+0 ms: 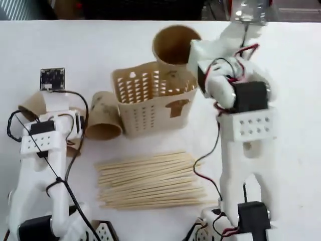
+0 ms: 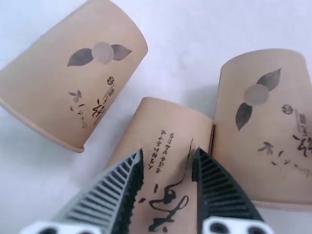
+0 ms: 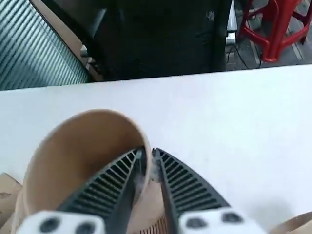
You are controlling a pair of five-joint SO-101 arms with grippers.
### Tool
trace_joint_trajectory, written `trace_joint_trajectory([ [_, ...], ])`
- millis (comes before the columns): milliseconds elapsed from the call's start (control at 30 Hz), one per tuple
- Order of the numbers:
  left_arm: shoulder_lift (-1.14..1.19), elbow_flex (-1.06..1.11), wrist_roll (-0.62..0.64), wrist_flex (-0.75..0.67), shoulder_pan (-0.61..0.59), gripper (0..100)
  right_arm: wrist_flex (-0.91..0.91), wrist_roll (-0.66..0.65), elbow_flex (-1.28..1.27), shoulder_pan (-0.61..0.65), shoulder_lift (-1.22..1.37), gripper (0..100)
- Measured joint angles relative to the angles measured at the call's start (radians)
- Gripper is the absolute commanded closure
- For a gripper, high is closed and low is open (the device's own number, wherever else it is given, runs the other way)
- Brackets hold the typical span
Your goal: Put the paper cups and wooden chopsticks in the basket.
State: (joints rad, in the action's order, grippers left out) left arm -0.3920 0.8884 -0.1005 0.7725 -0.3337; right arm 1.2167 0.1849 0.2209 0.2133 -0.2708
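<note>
Beyond pale wooden chopsticks lying crosswise on the white tabletop, the left end effector gapes over a fallen brown paper cup, while the right end effector pinches a second brown paper cup by its rim, mouth up, just behind the far edge of the cream slotted plastic basket.

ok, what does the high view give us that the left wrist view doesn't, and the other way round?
High view adds: the basket, the pile of chopsticks in front of it, and the right gripper shut on a raised cup at the basket's far side.
Left wrist view adds: the left gripper, open over the middle cup of three lying on their sides, and the leaf print on them.
Both: lying cups near the left arm, and the white table.
</note>
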Motion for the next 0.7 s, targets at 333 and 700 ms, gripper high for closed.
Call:
trace_joint_trajectory([
  [333,0.0,0.0,0.0,0.0,0.0,83,-0.224,0.002,-0.292,0.002,0.008,88.0],
  [700,0.0,0.0,0.0,0.0,0.003,83,-0.161,0.002,-0.302,-0.008,-0.035,65.9],
])
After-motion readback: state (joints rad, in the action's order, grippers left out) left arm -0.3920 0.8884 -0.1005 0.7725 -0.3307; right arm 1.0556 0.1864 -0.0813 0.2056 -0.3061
